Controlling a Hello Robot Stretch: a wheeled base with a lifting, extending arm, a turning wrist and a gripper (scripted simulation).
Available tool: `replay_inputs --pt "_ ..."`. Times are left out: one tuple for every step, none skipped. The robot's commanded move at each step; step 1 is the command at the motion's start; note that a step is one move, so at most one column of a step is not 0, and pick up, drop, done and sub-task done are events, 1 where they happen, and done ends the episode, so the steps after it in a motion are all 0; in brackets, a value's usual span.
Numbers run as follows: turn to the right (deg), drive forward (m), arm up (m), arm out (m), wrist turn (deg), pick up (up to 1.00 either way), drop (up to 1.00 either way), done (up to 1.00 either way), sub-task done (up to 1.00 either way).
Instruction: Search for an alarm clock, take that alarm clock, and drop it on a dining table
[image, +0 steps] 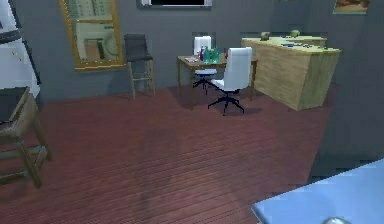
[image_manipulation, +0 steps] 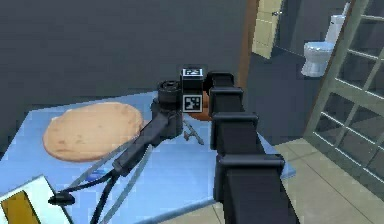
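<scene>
One small reddish-orange patch (image_manipulation: 200, 114) sits tucked against the back of my wrist, at about twelve o'clock in the arm side view. It is my only candidate for the alarm clock, and too much of it is hidden for me to name it.

My gripper (image_manipulation: 112, 170) reaches down toward seven o'clock over a pale blue flat-topped table (image_manipulation: 30, 130). Its thin fingers end near a flat, white-edged, yellow-brown thing (image_manipulation: 70, 196) lying on the top, so I cannot tell whether I have hold of anything, or how my fingers are set. A round tan flatbread (image_manipulation: 88, 130) lies at nine o'clock, just beside the fingers.

I judge my arm is stretched low over this table because the food marks it as a likely dining table, the place for the drop.

In the forward view, at one o'clock, stand a small wooden desk (image: 188, 62) with two white swivel chairs (image: 234, 72) and a light wooden counter (image: 298, 72). The things on them are too small to name.
</scene>
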Motion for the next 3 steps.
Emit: replay_inputs --pt "0.0 0.0 0.0 -0.2 0.0 0.0 0.0 0.0 0.0" --pt "18.0 0.0 0.0 0.0 0.0 0.0 0.0 0.0 0.0" --pt "0.0 0.25 0.0 0.0 0.0 0.0 0.0 0.0 0.0"
